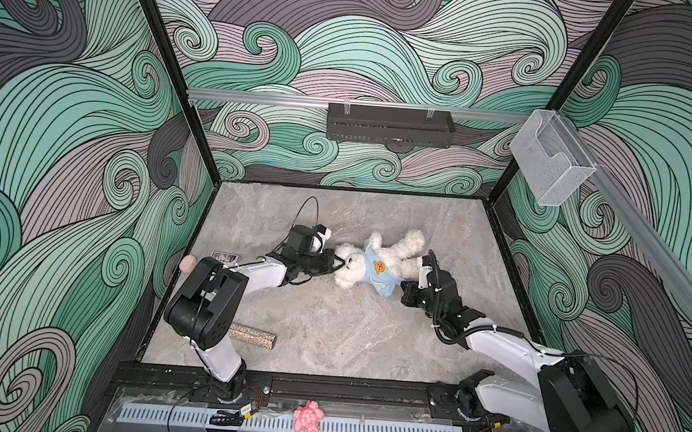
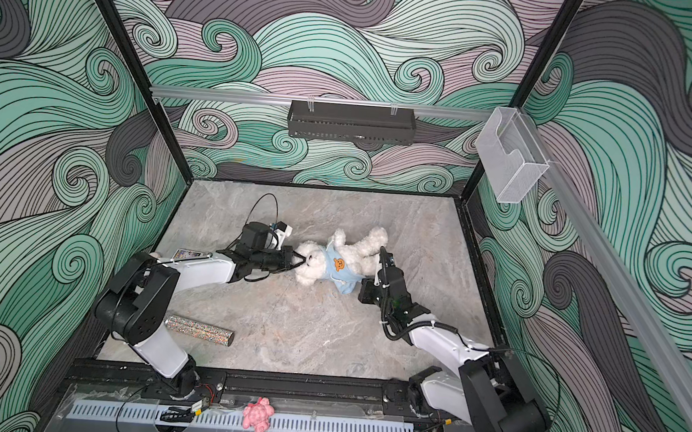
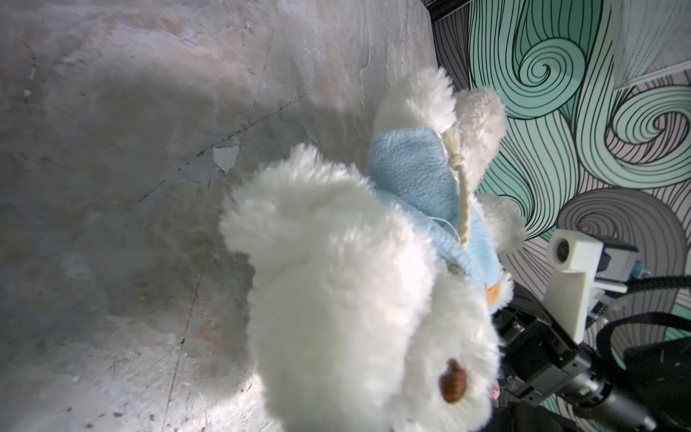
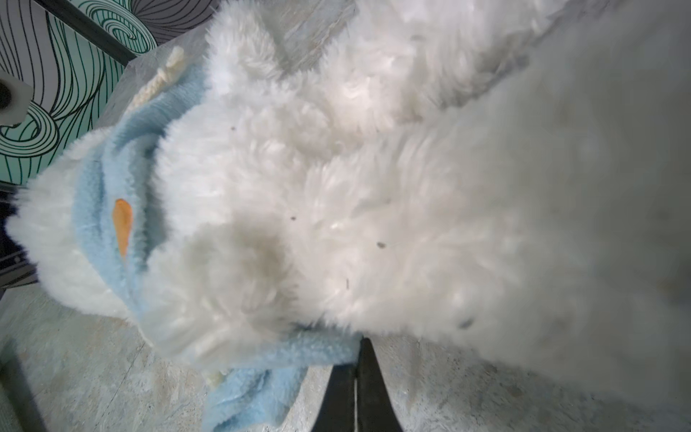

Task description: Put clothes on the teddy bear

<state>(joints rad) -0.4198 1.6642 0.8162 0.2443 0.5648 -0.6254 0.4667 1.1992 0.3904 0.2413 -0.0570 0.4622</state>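
Near the middle of the table (image 1: 328, 328) the teddy bear (image 1: 397, 256) lies on its back, head toward 9 o'clock, a blue hoodie (image 1: 375, 275) round its chest. At its 9 o'clock the left gripper (image 1: 339, 262) is clenched on head fur; at 4 o'clock the right gripper (image 4: 359, 348) pinches the hoodie's hem.

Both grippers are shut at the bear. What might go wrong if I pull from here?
1. The right gripper appears to pinch only the hem edge of the blue hoodie, which is bunched at the chest; it may slip free.
2. The left gripper seems to hold just head fur on the teddy bear; a pull could drag the whole bear rather than slide the hoodie down.
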